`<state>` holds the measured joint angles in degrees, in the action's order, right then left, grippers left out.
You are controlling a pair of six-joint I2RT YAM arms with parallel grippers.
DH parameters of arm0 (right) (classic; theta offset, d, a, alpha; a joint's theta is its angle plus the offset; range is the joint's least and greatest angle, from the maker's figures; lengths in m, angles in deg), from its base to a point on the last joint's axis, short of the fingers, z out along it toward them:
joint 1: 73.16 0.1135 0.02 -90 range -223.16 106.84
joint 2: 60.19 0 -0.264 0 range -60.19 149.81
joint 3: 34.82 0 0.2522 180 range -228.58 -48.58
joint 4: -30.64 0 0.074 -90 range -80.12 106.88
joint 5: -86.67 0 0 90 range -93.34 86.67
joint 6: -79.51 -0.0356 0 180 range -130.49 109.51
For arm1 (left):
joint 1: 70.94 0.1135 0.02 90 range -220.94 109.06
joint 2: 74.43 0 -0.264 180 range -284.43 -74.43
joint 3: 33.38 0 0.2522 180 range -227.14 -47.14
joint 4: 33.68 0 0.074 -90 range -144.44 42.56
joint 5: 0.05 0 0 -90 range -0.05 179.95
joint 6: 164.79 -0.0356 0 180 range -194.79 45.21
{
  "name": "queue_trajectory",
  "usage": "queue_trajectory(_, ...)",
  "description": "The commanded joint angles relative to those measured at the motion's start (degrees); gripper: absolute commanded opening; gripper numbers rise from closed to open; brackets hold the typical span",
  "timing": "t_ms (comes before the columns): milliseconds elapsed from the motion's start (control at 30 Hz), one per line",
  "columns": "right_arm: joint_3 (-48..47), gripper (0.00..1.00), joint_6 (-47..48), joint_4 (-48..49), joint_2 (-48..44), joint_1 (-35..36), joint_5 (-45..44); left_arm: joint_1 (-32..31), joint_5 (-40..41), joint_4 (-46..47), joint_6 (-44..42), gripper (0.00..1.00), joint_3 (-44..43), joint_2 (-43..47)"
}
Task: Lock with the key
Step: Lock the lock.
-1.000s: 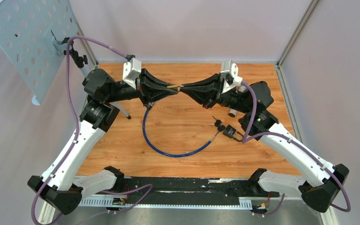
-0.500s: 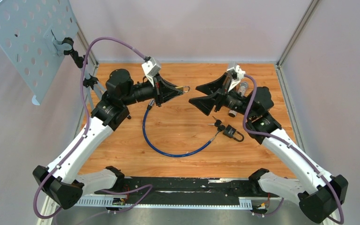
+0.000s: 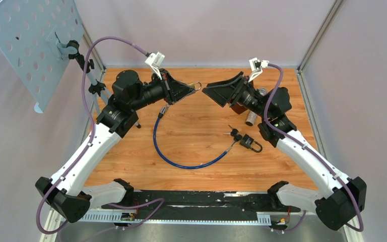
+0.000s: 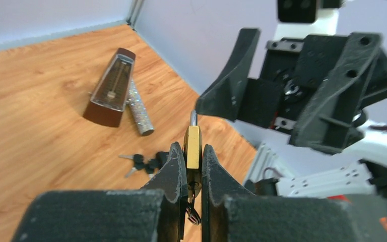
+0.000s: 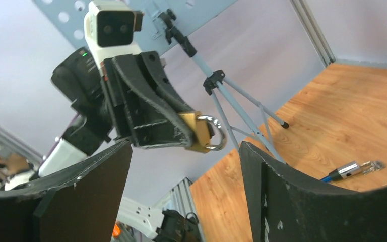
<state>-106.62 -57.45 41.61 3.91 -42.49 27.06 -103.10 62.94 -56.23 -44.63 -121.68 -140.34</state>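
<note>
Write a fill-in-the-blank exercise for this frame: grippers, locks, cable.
1. The left gripper is shut on a brass ____.
2. The right gripper is ____ and holds nothing.
3. Beside the keys lies a second lock, coloured ____.
4. The ____ cable curves across the table.

Missing words: padlock; open; black; blue.

The top view looks down from behind over the whole counter. The wrist views face each other at close range and share the brass padlock, which looks somewhat blurred from the left.
</note>
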Motion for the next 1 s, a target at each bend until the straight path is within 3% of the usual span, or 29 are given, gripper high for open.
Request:
queue_trajectory(0,-3.2,0.79,-9.1,2.2,2.5,0.1,-7.3,-0.1,1.3,5.4,15.1,0.00,-2.7,-1.5)
queue_trajectory(133,-6.5,0.71,-9.5,0.5,4.9,0.1,-6.3,-0.1,0.3,7.0,18.6,0.00,-2.9,-1.8)
queue_trajectory(333,-8.4,0.47,-12.0,2.5,7.9,0.0,-2.5,-0.1,0.5,11.1,20.1,0.00,-0.8,-0.4)
queue_trajectory(600,-7.3,0.43,-15.8,10.1,9.5,0.0,-0.1,0.1,1.7,15.9,25.0,0.00,0.8,0.9)
queue_trajectory(967,-8.8,0.12,-21.6,11.3,11.4,0.4,-1.1,0.2,0.9,20.9,29.0,0.02,3.0,1.4)
